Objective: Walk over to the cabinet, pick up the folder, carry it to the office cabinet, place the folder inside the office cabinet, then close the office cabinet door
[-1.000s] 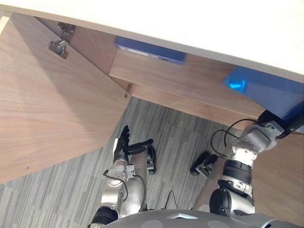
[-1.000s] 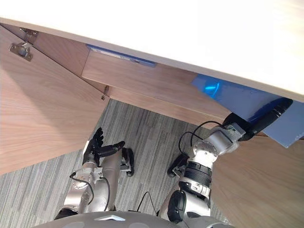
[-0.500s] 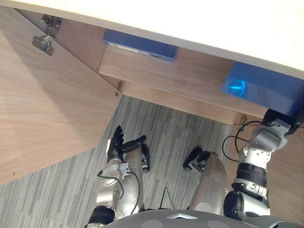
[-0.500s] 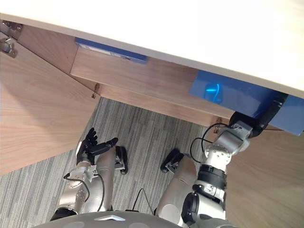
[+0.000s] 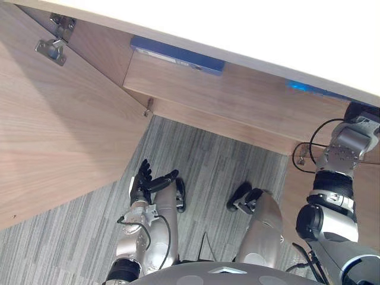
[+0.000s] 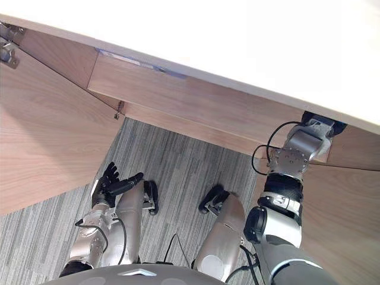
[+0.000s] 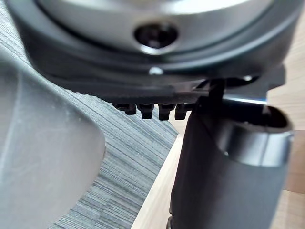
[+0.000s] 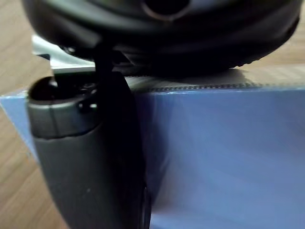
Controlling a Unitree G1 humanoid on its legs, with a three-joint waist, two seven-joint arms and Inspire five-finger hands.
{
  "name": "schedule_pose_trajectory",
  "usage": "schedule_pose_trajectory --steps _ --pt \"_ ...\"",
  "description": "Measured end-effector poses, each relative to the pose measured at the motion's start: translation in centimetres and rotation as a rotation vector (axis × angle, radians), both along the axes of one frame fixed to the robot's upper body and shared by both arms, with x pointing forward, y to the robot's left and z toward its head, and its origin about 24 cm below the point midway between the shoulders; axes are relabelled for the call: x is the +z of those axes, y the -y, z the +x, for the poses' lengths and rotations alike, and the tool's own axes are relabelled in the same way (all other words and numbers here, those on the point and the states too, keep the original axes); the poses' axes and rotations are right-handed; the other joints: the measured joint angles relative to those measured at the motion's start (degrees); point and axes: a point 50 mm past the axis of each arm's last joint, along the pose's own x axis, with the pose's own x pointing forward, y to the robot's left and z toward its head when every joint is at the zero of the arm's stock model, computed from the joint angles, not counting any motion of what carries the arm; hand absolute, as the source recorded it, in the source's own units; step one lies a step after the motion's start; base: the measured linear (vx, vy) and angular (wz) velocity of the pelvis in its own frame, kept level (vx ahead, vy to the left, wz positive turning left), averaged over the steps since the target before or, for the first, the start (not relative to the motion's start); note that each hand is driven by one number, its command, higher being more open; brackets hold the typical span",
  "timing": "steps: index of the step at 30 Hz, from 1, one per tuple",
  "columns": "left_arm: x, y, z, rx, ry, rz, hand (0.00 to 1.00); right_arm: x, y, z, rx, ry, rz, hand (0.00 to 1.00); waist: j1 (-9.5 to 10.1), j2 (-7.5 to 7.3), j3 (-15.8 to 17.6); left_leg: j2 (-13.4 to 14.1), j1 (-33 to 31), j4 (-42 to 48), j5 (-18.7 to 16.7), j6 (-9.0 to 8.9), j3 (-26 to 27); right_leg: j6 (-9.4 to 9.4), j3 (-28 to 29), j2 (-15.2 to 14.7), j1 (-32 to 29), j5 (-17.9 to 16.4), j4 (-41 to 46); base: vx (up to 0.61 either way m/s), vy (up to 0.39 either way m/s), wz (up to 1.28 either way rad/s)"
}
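The cabinet is the largest thing in sight. It is pale wood under a white top, with its door swung wide open on the left side. Grey striped carpet lies in front of the cabinet and runs up to its lower edge.

At the cabinet's right end, the blue folder sits almost wholly under the white top. From the head views little more than a thin blue strip of it shows at the top's edge. The right hand reaches in there with it, and its thumb is pressed flat against the folder's blue face, pinching it (the fingers on the far side of the folder are hidden).

Another folder, also blue, lies flat on a shelf toward the cabinet's left end, well apart from the first.

The left hand hangs low in front of the cabinet, over the carpet, just beside the free edge of the door. Its fingers are straight and spread, the thumb stands out, and it holds nothing.

Two metal hinges sit where the door meets the cabinet.
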Motion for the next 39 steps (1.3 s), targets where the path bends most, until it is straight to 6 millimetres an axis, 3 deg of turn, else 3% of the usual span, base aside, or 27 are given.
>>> schedule_pose_trajectory --steps 5,6,7,8,9,10,16,28,39 --pt "0.1 0.0 0.1 -0.019 0.003 0.008 1.0 -0.3 -0.1 0.3 0.013 0.004 0.034 0.0 0.9 0.0 0.0 0.0 1.22 0.54 0.2 0.05 0.65 0.02 0.01 -0.28 1.47 0.02 -0.61 0.08 0.024 -0.02" --pt "0.1 -0.1 0.1 -0.021 0.003 0.008 1.0 -0.2 -0.2 0.5 0.016 0.005 0.039 0.0 1.39 -0.09 0.1 0.26 -0.16 4.09 2.39 0.27 0.83 0.34 0.27 -0.42 1.96 0.23 -1.06 0.02 0.044 -0.01" --pt "0.2 -0.1 0.1 -0.021 0.013 0.008 1.0 0.0 -0.2 0.6 0.016 0.013 0.045 0.0 1.38 -0.24 0.3 0.26 -5.09 11.09 8.09 1.85 -0.19 0.77 0.48 -0.79 1.91 0.48 -0.56 -0.33 0.012 0.12" --pt "0.8 -0.4 0.7 -0.031 0.047 0.024 1.0 0.4 0.0 0.5 -0.004 0.04 0.061 0.0 1.31 0.35 0.31 -0.19 -7.67 3.54 5.23 1.1 -0.49 1.22 -0.26 -2.14 1.93 0.38 0.32 -0.54 -0.022 0.17" --pt "1.0 -0.5 1.0 -0.035 0.056 0.032 1.0 0.4 0.2 0.4 -0.017 0.05 0.075 0.0 1.19 0.26 0.59 -0.32 -6.35 -1.33 5.77 2.1 0.14 1.76 -0.43 -2.18 1.85 0.38 0.98 -0.61 -0.032 0.3" --pt "1.5 -0.6 1.7 -0.041 0.076 0.043 1.0 0.4 0.3 0.4 -0.025 0.057 0.087 0.0 1.2 -0.85 1.49 -1.17 -6.37 -1.3 7.32 2.75 1.55 2.67 0.71 -3.25 1.5 0.5 0.98 -0.25 0.037 0.25" --pt "0.9 -1.7 0.5 -0.013 0.031 0.072 1.0 0.9 -0.3 0.9 0.007 0.062 0.07 0.0 2.2 -0.79 1.51 -1.79 -5.6 -1.15 7.0 3.33 1.77 2.98 0.79 -3.58 2.62 0.65 -0.13 -0.02 0.013 0.03" --pt "0.6 -0.5 0.3 -0.042 0.022 0.05 1.0 1.0 0.6 0.1 -0.041 0.089 0.093 0.0 2.38 -0.13 1.51 -0.29 -7.13 -1.03 6.83 3.01 1.05 3.75 0.2 -2.14 1.2 -0.38 0.04 -0.09 -0.04 -0.05" --pt "0.5 -0.6 0.2 -0.039 0.017 0.054 1.0 -2.1 4.6 -5.1 -0.219 0.037 0.118 0.0 1.84 0.0 1.48 0.22 -8.21 0.35 6.84 3.11 1.07 3.62 0.91 -1.91 -0.03 -0.44 0.97 0.0 -0.003 -0.01"
